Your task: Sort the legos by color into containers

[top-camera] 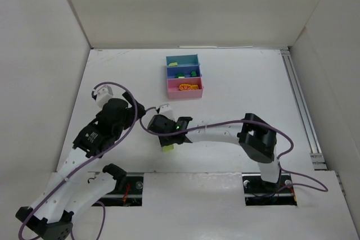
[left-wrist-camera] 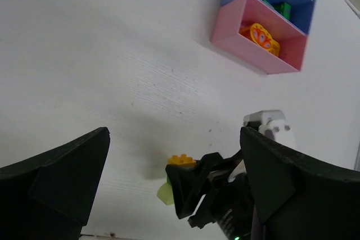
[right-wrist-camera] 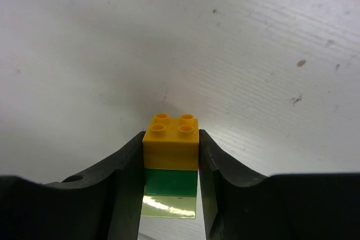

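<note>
Off to the left, the left gripper (left-wrist-camera: 174, 133) hung with its fingers spread wide and nothing between them, taking no part in the work at this moment. Nearer the bases, the right gripper (right-wrist-camera: 170, 134) was clamped on a stack (right-wrist-camera: 170, 181) of three joined pieces: an orange brick (right-wrist-camera: 170, 147) on top, a dark green brick (right-wrist-camera: 170, 182) in the middle and a light green brick (right-wrist-camera: 169, 206) at the bottom. It was over the table (top-camera: 242, 99), well short of the trays, and whether it touched the surface could not be told. Farther on lay three trays in a row. The pink tray (top-camera: 198, 89), the closest, held orange-yellow pieces (left-wrist-camera: 260, 36), perhaps two, though they overlapped too much to count. The blue tray (top-camera: 169, 72) behind it held two dark green bricks (top-camera: 193, 73) that could be made out. The teal tray (top-camera: 194, 59), farthest, showed one pale yellow-green piece (top-camera: 173, 63). The sorting looked mostly done, each tray already keeping one colour family. What seemed left was the stack, the only bricks seen outside the trays. Since it mixed three colours, it would probably need pulling apart before each piece could join its own tray, a job likely to call for the idle left gripper.
</note>
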